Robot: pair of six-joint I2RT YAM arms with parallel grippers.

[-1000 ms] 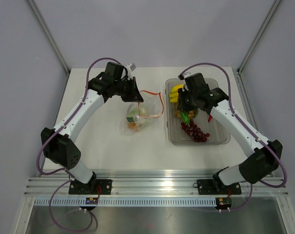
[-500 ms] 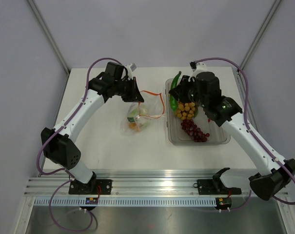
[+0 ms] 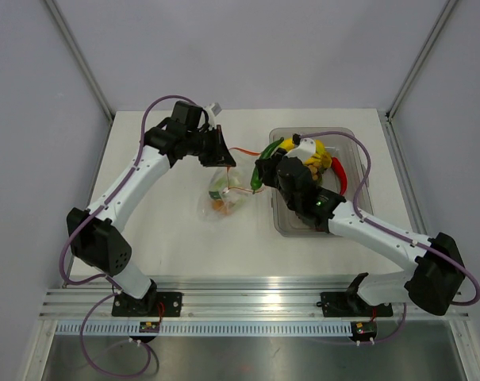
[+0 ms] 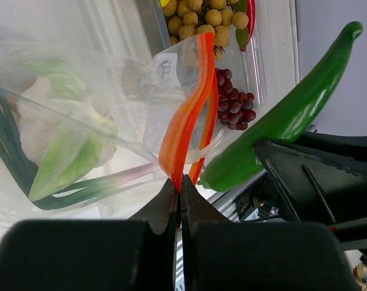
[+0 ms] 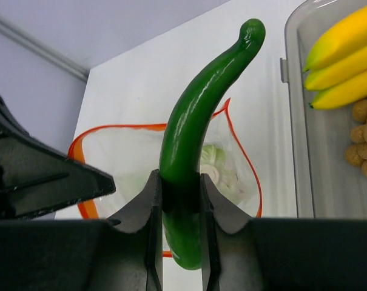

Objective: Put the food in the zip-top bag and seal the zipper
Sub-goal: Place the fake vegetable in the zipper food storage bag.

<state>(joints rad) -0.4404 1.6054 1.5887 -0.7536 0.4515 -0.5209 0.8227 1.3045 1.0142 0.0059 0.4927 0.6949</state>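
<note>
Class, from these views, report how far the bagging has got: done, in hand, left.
Done: green vegetables and orange pieces lie in the zip-top bag. In hand: left gripper pinches the zipper, mouth open; right gripper holds a green pepper by it. Left: bananas, grapes, brown balls, red chilli in the tub; sealing.

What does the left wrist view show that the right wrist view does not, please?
Only left wrist: the dark red grapes and the red chilli. Only right wrist: the bag mouth seen as an open loop. Both: the green vegetable, the zipper, the brown ball cluster.
</note>
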